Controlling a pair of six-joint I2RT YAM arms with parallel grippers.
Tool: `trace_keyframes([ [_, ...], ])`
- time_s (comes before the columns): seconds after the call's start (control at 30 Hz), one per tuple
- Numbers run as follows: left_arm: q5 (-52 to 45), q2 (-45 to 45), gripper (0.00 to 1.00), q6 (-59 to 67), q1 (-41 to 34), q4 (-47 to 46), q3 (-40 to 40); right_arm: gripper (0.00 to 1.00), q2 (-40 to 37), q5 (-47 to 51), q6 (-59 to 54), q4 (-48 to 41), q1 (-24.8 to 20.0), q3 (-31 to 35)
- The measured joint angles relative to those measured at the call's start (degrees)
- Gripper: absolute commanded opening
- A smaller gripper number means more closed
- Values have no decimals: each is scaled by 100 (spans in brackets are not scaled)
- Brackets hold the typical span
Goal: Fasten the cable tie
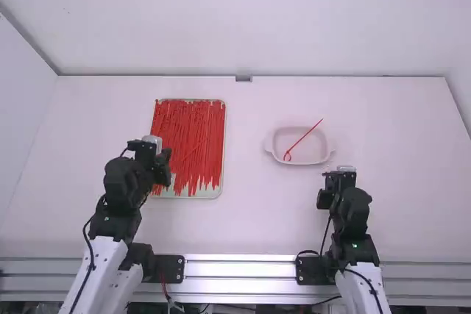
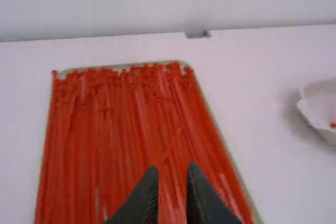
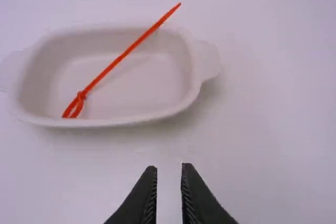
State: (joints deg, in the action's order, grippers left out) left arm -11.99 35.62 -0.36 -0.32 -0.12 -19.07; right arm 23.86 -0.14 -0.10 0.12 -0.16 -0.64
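**Left pincer** (image 2: 171, 176): at the lower middle of the left wrist view. The fingers are set narrow with a slim gap between them, and they hold nothing. In the high view it hangs at lower left, over the near end of the tray (image 1: 188, 196).

**Right pincer** (image 3: 167, 174): at the lower middle of its own view, likewise narrow and empty. It is over the bare surface (image 1: 397, 130), just short of the dish (image 3: 195, 85).

**Task item:** the loose cable ties (image 2: 115, 124) lie packed lengthwise in the tray, left of centre in the high view, running up the frame. One stray tie (image 2: 173, 142) lies askew across the rest, just beyond the left fingertips. A finished tie (image 3: 119, 60), looped at one end, rests in the dish right of centre. Its tail leans out over the far rim.

**Judgement:** the step in hand appears to be drawing the left pincer back empty, with the tie already fastened and in the dish.

**Recommendations, should another tie be wanted:**
- Go for the stray tie. It sits proud of the pack and is the likeliest to come away alone.
- Widen the fingers before you descend. At the present gap they may land on top of the ties instead of straddling one.
- Set the fingers across the strip, not along it, and close near one end. That leaves the other end free for the right pincer to thread.
- Lift slowly and check the wrist view. These thin strips lie tight together, so neighbours may well ride up with the one you want.
- Keep the right pincer where it stands, short of the dish, until a single tie is clearly raised.
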Motion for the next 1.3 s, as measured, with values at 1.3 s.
trace_keyframes([
  [1.3,1167,-3311,0,2,0,35,1849,0,-2334,-2,-15,28,0,2],
])
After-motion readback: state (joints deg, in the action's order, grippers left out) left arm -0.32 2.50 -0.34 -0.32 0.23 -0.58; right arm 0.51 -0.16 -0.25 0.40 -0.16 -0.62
